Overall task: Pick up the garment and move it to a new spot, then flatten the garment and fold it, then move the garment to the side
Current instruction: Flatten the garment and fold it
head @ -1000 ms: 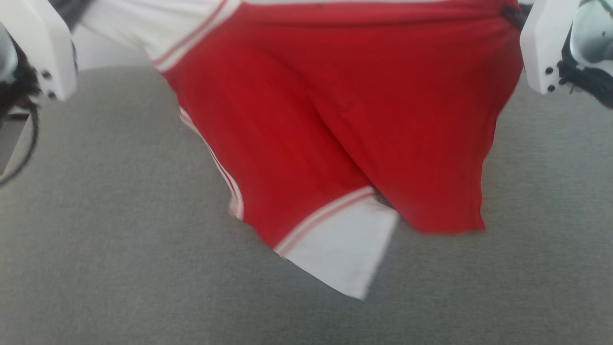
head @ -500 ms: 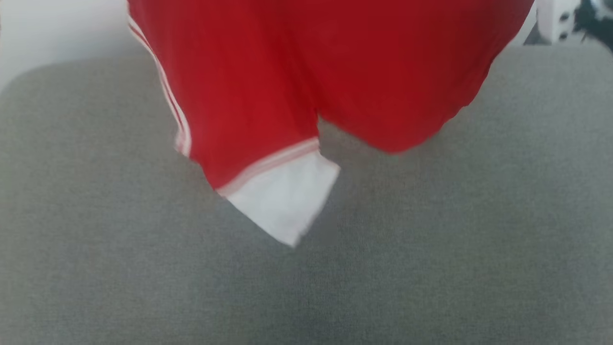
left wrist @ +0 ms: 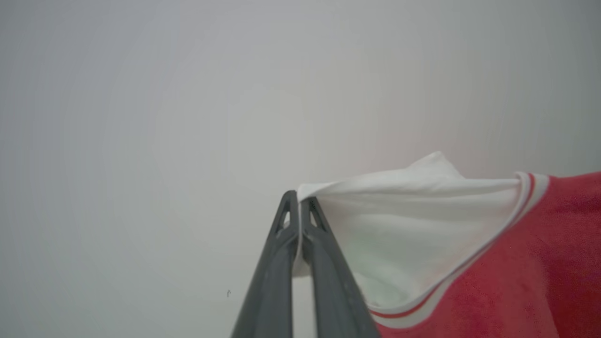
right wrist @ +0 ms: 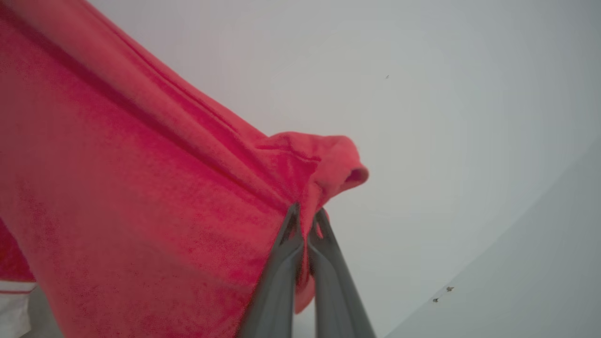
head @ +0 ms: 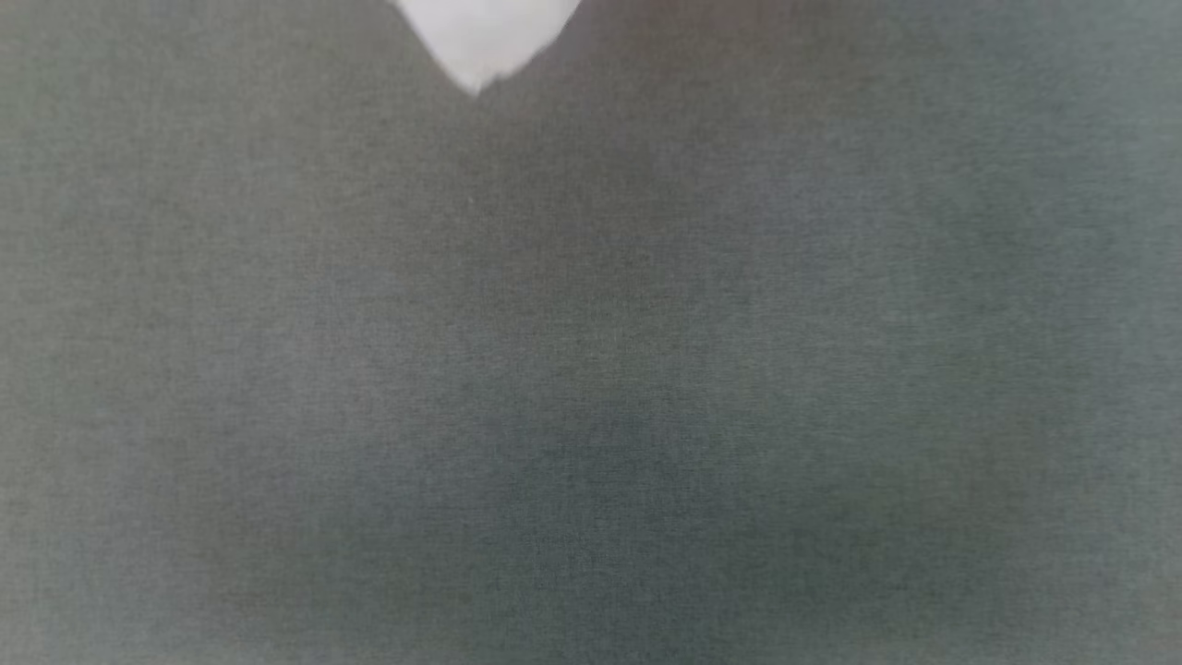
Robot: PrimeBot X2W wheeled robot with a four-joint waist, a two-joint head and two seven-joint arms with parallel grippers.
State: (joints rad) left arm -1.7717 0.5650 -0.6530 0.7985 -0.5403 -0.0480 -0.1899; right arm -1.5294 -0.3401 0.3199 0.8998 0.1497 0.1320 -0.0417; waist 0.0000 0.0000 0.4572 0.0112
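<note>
The garment is a bright red top with white sleeve panels and striped trim. In the left wrist view my left gripper (left wrist: 299,202) is shut on the edge of a white sleeve panel of the garment (left wrist: 493,263), which hangs off to the right. In the right wrist view my right gripper (right wrist: 306,216) is shut on a bunched red fold of the garment (right wrist: 141,188), which spreads away to the left. In the head view only a white tip of the garment (head: 485,42) pokes down from the top edge.
A grey fabric surface (head: 591,388) lies below in the head view. Behind both grippers stands a plain pale wall (left wrist: 141,117), with a faint edge line at the lower right of the right wrist view.
In the head view the garment has slid upward until only its white tip remains at the top edge, and the white arm parts have left the picture. The whole picture has shifted.
</note>
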